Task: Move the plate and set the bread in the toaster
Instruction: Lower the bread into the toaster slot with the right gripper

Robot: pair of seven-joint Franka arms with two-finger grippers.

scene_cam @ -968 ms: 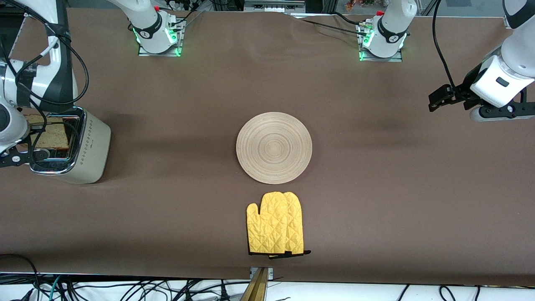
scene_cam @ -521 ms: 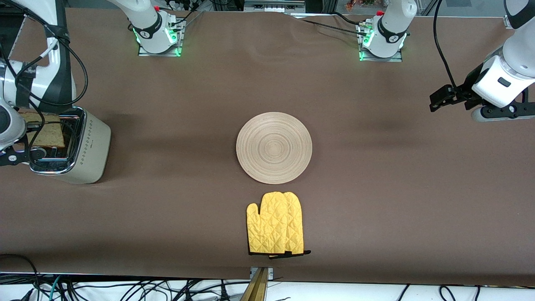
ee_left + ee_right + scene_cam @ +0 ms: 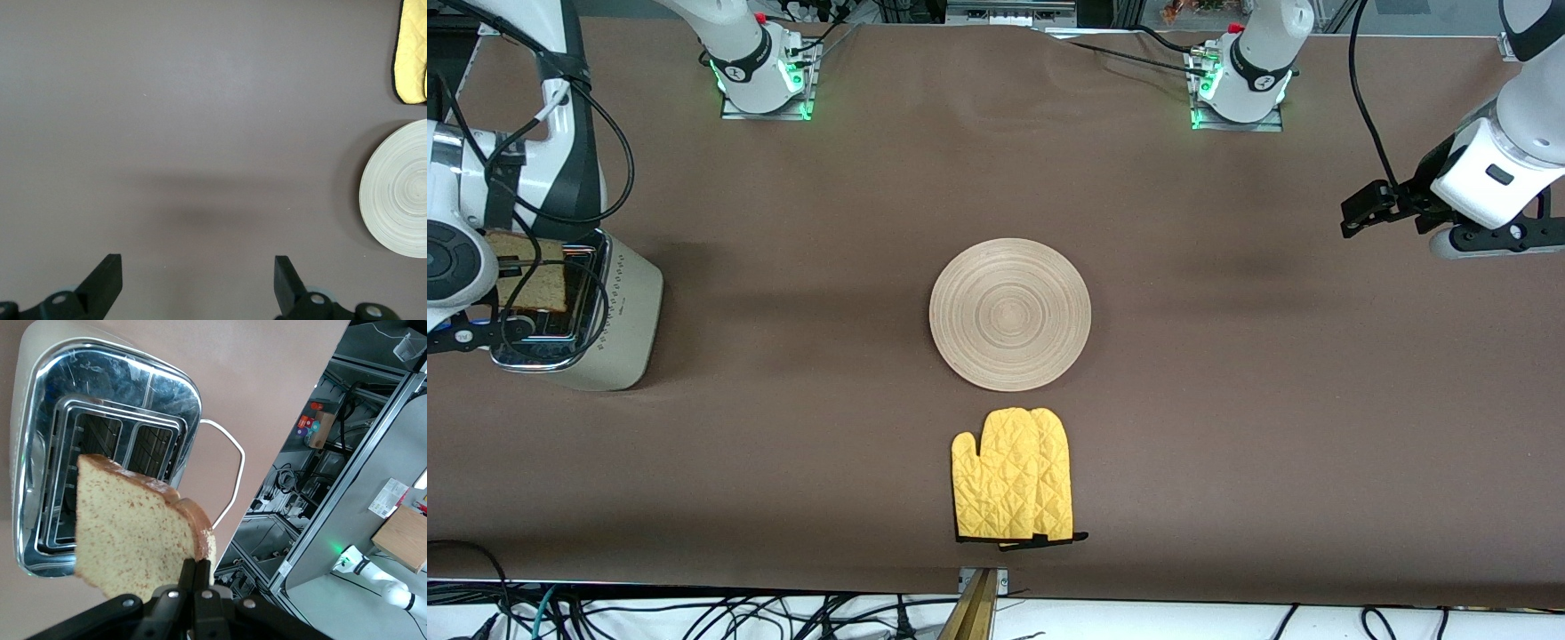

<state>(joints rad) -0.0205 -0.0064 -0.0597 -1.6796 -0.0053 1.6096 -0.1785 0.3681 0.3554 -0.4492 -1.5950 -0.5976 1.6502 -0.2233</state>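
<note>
My right gripper (image 3: 195,570) is shut on the crust edge of the bread (image 3: 140,533), a pale speckled slice with a brown crust. It holds the slice tilted over the chrome top and slots of the cream toaster (image 3: 40,407). In the front view the bread (image 3: 538,283) shows above the toaster (image 3: 618,311) at the right arm's end of the table. The round grooved plate (image 3: 1009,314) lies at the table's middle with nothing on it. My left gripper (image 3: 197,270) hangs open over bare table at the left arm's end, and the plate (image 3: 400,190) shows at that view's edge.
A yellow quilted oven mitt (image 3: 1014,476) lies flat just nearer the front camera than the plate. A white cord (image 3: 230,463) loops out from the toaster. The brown cloth covers the whole table.
The right wrist has turned and the bread has shifted slightly over the toaster top. The left arm has barely moved.
</note>
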